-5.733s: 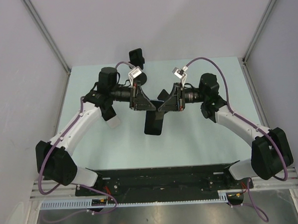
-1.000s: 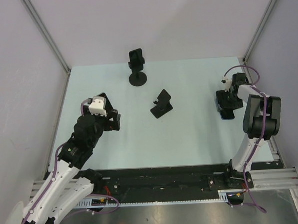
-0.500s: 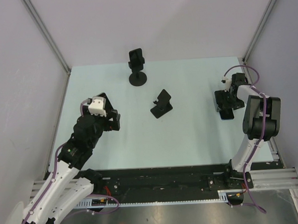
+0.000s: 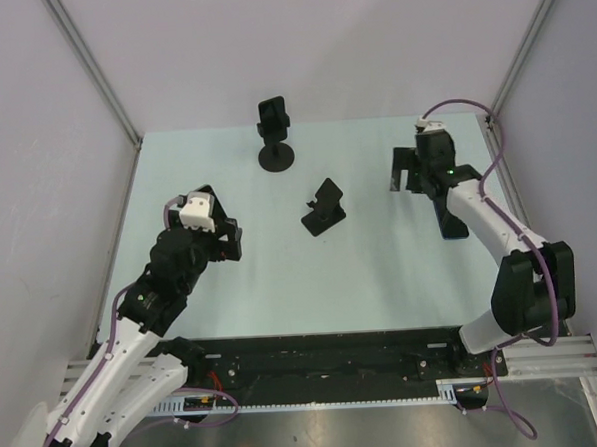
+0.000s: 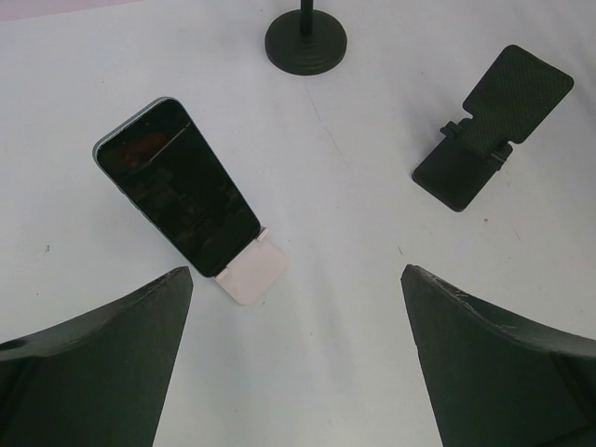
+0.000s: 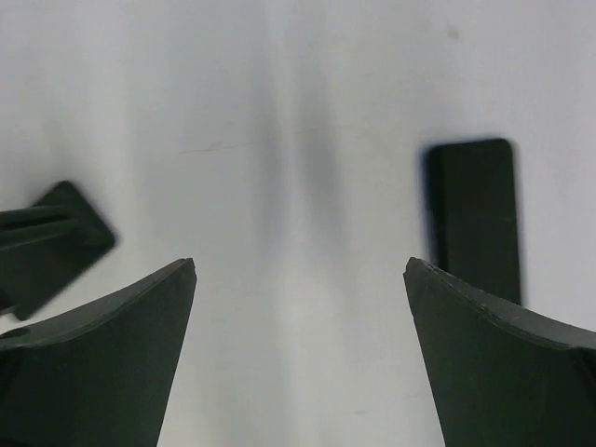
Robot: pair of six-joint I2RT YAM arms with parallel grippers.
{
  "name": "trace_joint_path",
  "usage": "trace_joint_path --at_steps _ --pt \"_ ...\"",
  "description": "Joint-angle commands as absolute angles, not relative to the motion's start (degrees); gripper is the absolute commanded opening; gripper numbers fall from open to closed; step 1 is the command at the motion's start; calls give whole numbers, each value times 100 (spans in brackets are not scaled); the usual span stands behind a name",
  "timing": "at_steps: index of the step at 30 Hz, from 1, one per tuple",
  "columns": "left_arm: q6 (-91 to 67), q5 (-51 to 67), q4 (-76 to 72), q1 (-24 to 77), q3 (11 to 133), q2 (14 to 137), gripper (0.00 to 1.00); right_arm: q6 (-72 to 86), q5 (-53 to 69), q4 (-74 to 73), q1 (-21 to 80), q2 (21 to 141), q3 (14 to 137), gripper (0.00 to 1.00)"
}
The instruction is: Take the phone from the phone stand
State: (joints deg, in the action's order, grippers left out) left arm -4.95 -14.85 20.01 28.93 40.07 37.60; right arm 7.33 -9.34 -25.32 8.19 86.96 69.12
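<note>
Right gripper (image 4: 423,177) swinging away from phone (image 6: 475,214), seemingly lying flat; jaws gaping empty, left gripper (image 5: 296,272) likewise. Judging phone stiff, slick, breakable: pinching 2 long edges.

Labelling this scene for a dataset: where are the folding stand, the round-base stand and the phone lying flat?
folding stand (image 4: 325,207), top view, its middle.
round-base stand (image 5: 305,47), left wrist view, its base.
flat phone (image 6: 473,219), right wrist view, middle of its face.

Overhead camera covers the whole table (image 4: 381,269); close wrist cameras angle down, left sharing the folding stand (image 4: 325,207).
</note>
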Motion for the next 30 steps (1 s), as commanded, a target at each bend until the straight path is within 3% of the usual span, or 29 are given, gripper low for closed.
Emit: trace_joint_path --at_steps 1,9,21,30 --pt "-457 -1556 1934 2927 4034 3727 100 2378 -2027 -2408 1931 8578 6855 100" --pt "-492 -1600 1934 2927 4008 3647 100 4095 -3409 -2093 4128 8824 6838 100" --pt "-554 -1521 1942 2927 3973 3507 100 5028 -3543 -1108 4649 9782 6855 92" --pt "-562 -1494 1934 2927 3973 3472 100 4975 -3595 -862 4667 10397 7005 72"
